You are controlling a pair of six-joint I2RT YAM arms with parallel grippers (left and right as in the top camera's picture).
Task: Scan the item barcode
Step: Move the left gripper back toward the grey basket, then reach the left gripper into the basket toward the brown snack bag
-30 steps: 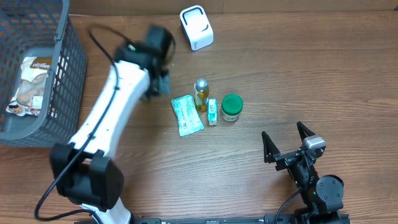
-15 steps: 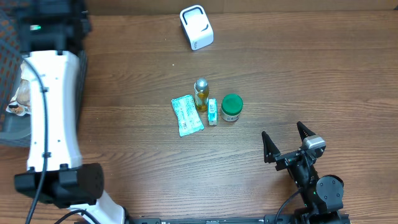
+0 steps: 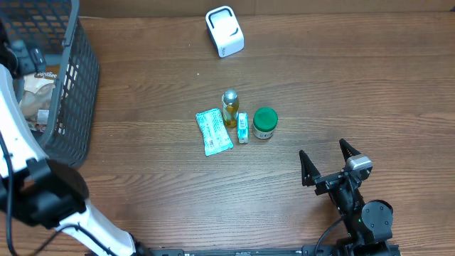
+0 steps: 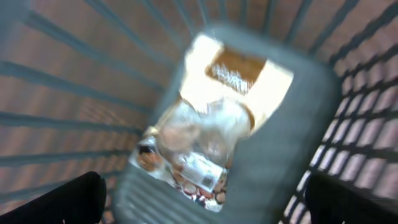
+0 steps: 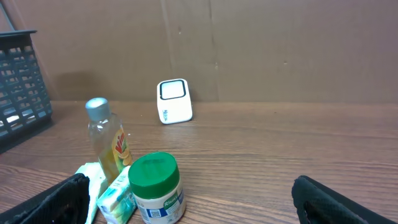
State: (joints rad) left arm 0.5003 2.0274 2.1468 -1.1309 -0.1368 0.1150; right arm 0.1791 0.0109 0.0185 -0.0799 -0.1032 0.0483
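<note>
Four small items, a packet [image 3: 213, 131], a bottle [image 3: 229, 107], a little box [image 3: 243, 128] and a green-lidded jar [image 3: 264, 122], stand clustered in the middle of the table [image 3: 370, 71], well apart from the white scanner [image 3: 224, 30] at its far edge. A snack bag [image 4: 211, 124] lies inside the basket [image 3: 71, 107] at the left. The left gripper [image 4: 205, 202] hangs over that bag, fingers spread to their widest, holding nothing. The right gripper [image 3: 323, 149] rests near the front edge, equally wide and empty. Judged step: reaching into the basket for the bag, still to be picked up. The next move calls for lowering into the basket, closing on the snack bag, and turning its barcode toward the scanner.
</note>
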